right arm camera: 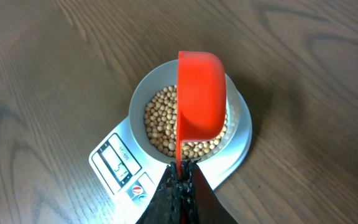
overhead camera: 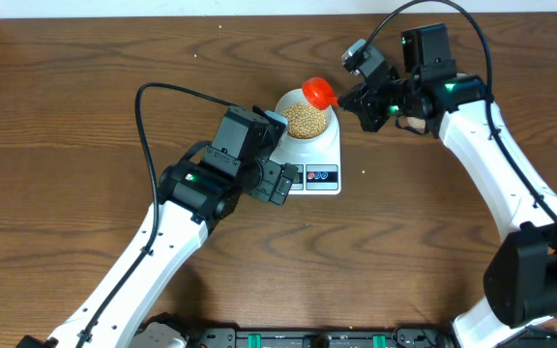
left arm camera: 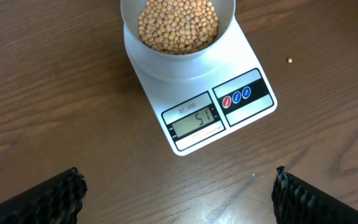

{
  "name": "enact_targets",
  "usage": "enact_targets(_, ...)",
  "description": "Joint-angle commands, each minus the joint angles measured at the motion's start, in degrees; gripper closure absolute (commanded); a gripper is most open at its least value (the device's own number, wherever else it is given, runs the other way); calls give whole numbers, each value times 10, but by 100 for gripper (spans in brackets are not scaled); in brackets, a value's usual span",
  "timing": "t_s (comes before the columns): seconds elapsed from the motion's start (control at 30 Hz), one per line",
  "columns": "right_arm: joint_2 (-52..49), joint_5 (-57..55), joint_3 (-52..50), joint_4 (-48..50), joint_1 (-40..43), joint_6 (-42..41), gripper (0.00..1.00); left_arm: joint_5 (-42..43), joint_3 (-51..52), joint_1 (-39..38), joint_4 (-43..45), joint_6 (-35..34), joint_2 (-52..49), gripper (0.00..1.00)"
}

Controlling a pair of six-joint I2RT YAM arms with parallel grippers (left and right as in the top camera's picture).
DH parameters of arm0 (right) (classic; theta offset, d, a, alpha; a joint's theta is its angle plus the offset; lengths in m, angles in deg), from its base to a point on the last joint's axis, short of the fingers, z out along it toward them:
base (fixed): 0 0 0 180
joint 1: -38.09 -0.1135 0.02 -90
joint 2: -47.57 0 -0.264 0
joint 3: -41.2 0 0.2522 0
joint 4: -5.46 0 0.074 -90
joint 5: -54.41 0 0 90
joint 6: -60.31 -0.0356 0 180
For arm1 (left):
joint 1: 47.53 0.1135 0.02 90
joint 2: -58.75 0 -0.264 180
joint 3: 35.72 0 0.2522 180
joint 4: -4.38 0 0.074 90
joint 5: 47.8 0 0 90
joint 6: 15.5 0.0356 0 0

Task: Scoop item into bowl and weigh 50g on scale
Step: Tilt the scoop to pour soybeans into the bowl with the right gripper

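Red-orange plastic scoop [right arm camera: 201,93], tilted sideways, above a dark brown wood-grain table [overhead camera: 66,97].

Ahead of the rough black fingers [left arm camera: 55,199], a smooth white plastic scale [left arm camera: 157,90] is seen on a matt, grained wood tabletop [left arm camera: 42,93].

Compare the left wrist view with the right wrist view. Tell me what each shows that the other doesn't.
Left wrist only: the display on the scale reads 51, a stray bean lies on the table, and the left claw is open. Right wrist only: the red scoop over the bowl, its handle in the shut right claw. Both: the bowl of beans on the scale.
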Motion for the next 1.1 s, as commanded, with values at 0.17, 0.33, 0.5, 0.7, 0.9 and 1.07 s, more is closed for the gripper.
enact_targets(0.17,-30,18,-2,-2,-17,17,99,-7,0,2,-1,-1,-4,2)
enact_targets(0.33,-36,14,-2,-2,-17,32,99,-7,0,2,-1,-1,-4,2)
enact_targets(0.5,-36,5,-2,3,-17,34,99,-7,0,2,-1,-1,-4,2)
enact_targets(0.7,-36,5,-2,4,-24,64,99,-7,0,2,-1,-1,-4,2)
enact_targets(0.9,-36,-6,-2,7,-37,89,99,-7,0,2,-1,-1,-4,2)
enact_targets(1.07,-36,-27,-2,9,-41,92,99,-7,0,2,-1,-1,-4,2)
